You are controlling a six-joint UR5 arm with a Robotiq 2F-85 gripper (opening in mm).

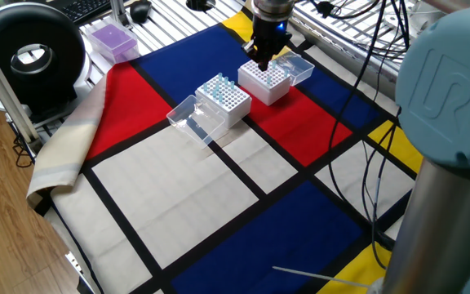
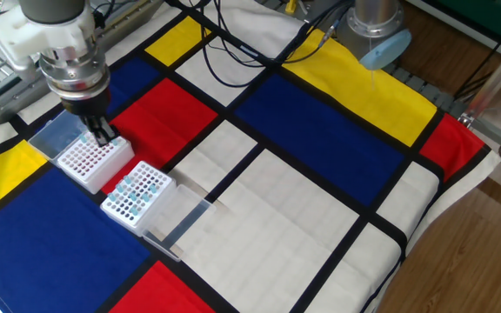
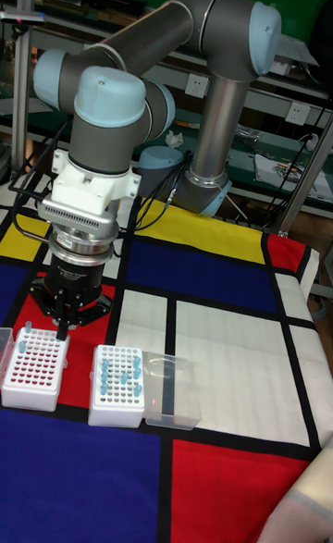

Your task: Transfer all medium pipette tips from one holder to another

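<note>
The small pale blue translucent cone-shaped medium pipette tips (image 3: pixel 118 378) stand in the nearer of two white perforated plastic racks (image 2: pixel 136 196), clustered toward one side; their exact count is too fine to tell. Just beside it sits the second white rack (image 1: pixel 265 80), whose holes look mostly bare, with two blue tips at a corner in the tall fixed view. Each rack has a clear plastic lid (image 3: pixel 171 401) hinged open and lying flat next to it. The grey UR5 arm (image 3: pixel 139 90) reaches down vertically over the second rack, its black claw (image 2: pixel 103 135) pointing straight down with the fingertips at the rack's top edge; the fingers look pressed close together, but whether they pinch a tip I cannot tell. The bench (image 1: pixel 178 204) wears a cloth of red, blue, yellow and white blocks with black lines. Off the cloth lie a purple box (image 1: pixel 111 39) and a black round device (image 1: pixel 29 51).
</note>
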